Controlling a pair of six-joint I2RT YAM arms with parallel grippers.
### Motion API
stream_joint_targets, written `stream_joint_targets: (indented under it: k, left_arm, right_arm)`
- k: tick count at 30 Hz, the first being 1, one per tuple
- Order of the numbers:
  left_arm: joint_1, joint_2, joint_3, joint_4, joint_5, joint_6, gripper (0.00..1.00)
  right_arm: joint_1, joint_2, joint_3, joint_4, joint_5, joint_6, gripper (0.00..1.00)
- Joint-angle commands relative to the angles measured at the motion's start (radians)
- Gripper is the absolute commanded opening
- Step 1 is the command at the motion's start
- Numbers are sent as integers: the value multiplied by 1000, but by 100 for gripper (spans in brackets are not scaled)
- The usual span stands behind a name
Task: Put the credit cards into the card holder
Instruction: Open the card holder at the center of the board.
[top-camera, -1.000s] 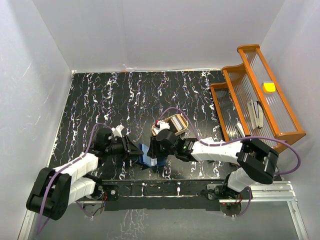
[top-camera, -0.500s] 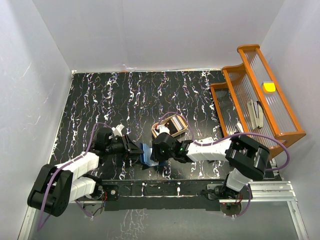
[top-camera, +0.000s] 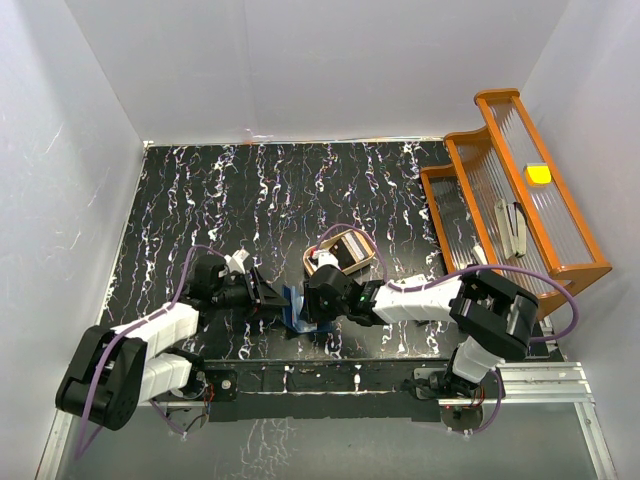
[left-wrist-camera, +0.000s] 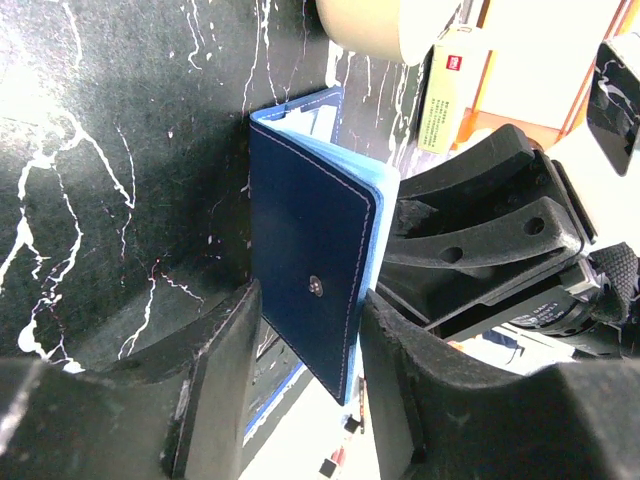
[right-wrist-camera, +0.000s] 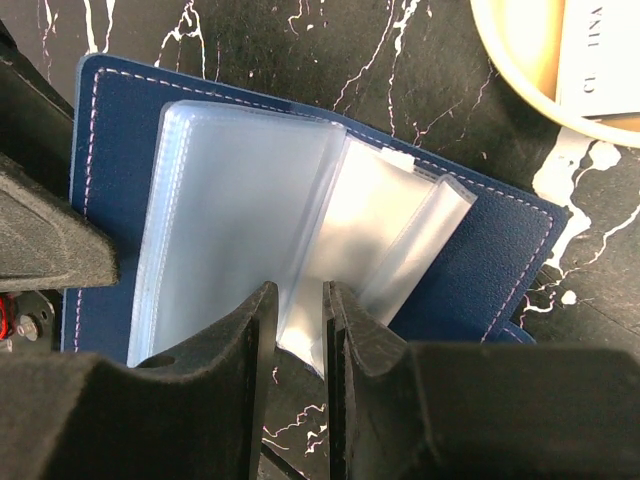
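1. Black marbled tabletop (top-camera: 200, 200) fills a white-walled cell. Both of your arms meet low in its middle, right in front of their bases.
2. Your card holder (top-camera: 293, 308) sits between the two wrists, just near of the tan tray (top-camera: 370, 243). It is propped up off the table, not lying flat.
3. Your left gripper (left-wrist-camera: 310, 305) has its fingers part open around the navy cover, snap stud facing the left wrist camera. A grip there would anchor the wallet so it cannot slide or fold shut while the other arm works inside.
4. Your right gripper (right-wrist-camera: 300, 310) has its fingers drawn nearly together, with only a slim gap. The edge of one of the clear sleeves (right-wrist-camera: 240, 220) runs into that gap, so it appears to be pinching a sleeve to fan the pockets apart.
5. The sleeves are splayed: a broad stack to the left, two narrower flaps to the right. No card shows in any of them.
6. Your credit cards (right-wrist-camera: 605, 45) are in the tray, apart from the wallet. A pale printed one shows at the frame's corner, with orange beside it.
7. Judging by this, you are at the pocket-opening step, with no card loaded yet.
8. The thin sleeve could slip or crease, so ease any pull.
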Motion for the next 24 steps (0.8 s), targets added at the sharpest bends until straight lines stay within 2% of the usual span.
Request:
stream_joint_targets:
  k: [1,12,24]
  left_arm:
    - [0,12,44,-40,1,28,44]
    - [-1,-56,42,-86,-27,39,54]
    - [-1,-14,41,-59,-20,44,38]
  right_arm:
    - [5,0,25,31,-1,-10,23]
    - [5,6,78,39,-27,-22,23]
    - [6,22,69,50,-23,-22,22]
